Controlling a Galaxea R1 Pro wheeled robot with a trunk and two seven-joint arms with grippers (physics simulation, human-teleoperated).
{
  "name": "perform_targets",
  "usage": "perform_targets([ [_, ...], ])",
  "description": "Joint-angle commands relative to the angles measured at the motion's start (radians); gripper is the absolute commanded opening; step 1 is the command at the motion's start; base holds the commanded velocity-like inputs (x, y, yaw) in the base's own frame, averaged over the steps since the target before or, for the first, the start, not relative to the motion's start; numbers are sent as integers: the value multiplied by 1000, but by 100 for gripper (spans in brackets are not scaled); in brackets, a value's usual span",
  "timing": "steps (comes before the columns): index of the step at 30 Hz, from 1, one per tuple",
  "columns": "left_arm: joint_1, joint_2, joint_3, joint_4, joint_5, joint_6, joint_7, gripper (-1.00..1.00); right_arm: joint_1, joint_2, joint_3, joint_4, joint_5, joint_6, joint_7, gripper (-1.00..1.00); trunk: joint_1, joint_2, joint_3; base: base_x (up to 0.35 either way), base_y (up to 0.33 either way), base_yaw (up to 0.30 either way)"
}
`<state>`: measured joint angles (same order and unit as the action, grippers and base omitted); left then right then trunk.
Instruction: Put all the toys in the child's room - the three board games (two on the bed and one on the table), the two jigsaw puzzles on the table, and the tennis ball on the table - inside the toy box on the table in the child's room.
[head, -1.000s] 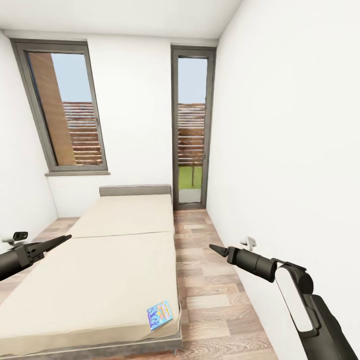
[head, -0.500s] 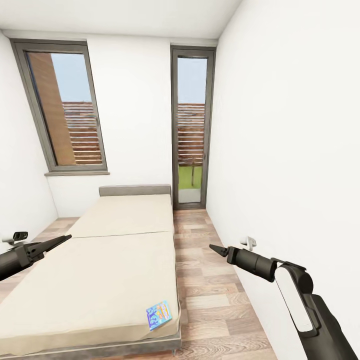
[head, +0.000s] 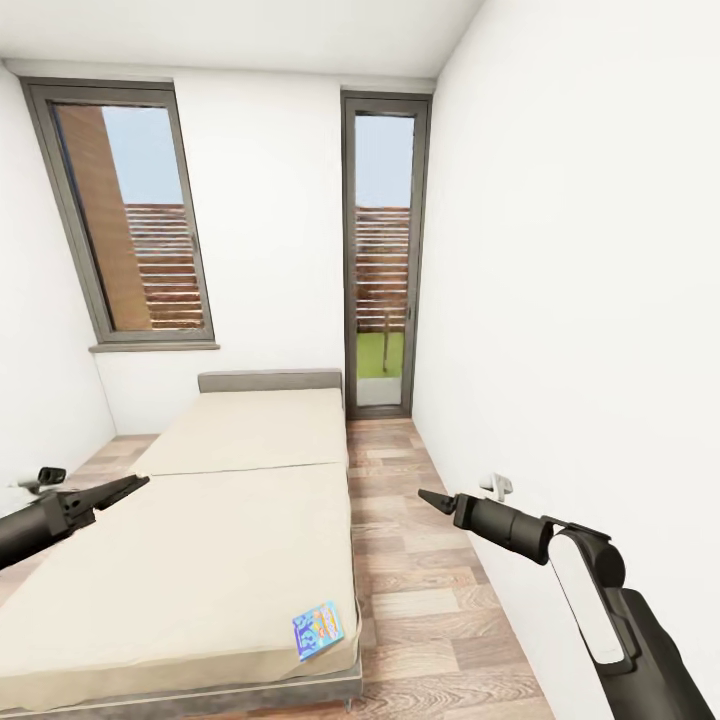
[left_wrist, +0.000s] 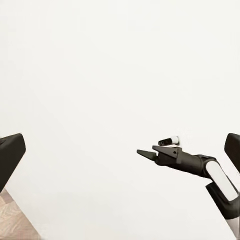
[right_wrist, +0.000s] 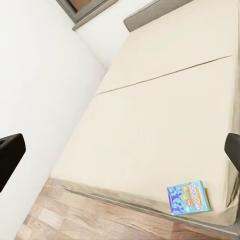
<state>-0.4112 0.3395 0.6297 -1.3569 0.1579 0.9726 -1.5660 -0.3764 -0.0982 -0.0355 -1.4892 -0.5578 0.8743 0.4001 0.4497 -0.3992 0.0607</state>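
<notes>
A blue board game (head: 319, 630) is seen lying flat at the bed's (head: 200, 560) near right corner, at about 6 o'clock in the head view. The left gripper (head: 135, 483) and right gripper (head: 424, 495) are held open and empty, well apart from it.

Both tools (head: 128, 485) (head: 425, 496) open, empty

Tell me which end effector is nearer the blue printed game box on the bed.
Right. The right end effector hangs over the floor just beyond the blue printed game box; the left end effector is across the beige bed.
</notes>
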Motion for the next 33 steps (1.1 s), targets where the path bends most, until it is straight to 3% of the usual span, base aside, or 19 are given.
perform_targets([
  [1, -1, 0, -2, 11, -5, 11, -5, 100, 0, 1, -1, 0, 3, 5, 2, 100, 0, -1, 0, 0, 0, 0],
  [6, -10, -5, -32, 83, -22, 16, 82, 100, -1, 31, -1, 5, 3, 10, -35, 100, 0, -1, 0, 0, 0, 0],
  [9, -13, -25, -65, 124, -23, 23, 189, 100, -1, 42, -1, 7, 4, 12, -46, 100, 0, -1, 0, 0, 0, 0],
  [12, -13, -51, -79, 175, -23, 24, 296, 100, -1, 46, -1, 7, 3, 12, -50, 100, 0, -1, 0, 0, 0, 0],
  [17, -13, -129, -88, 282, -23, 15, 465, 100, -1, 51, 0, 7, 4, 12, -52, 100, 0, -1, 0, 0, 0, 0],
  [22, -12, -185, -91, 330, -24, 3, 529, 100, -1, 55, 0, 6, 4, 12, -52, 100, 16, -29, -13, 0, 0, 0],
  [25, -13, -195, -91, 386, -24, -25, 541, 100, -1, 55, 0, 6, 4, 12, -52, 100, 27, -50, -22, 0, 0, 0],
  [33, -16, -193, -89, 526, -24, -101, 548, 100, -1, 55, 0, 6, 3, 11, -50, 100, 58, -106, -47, 0, 0, 0],
])
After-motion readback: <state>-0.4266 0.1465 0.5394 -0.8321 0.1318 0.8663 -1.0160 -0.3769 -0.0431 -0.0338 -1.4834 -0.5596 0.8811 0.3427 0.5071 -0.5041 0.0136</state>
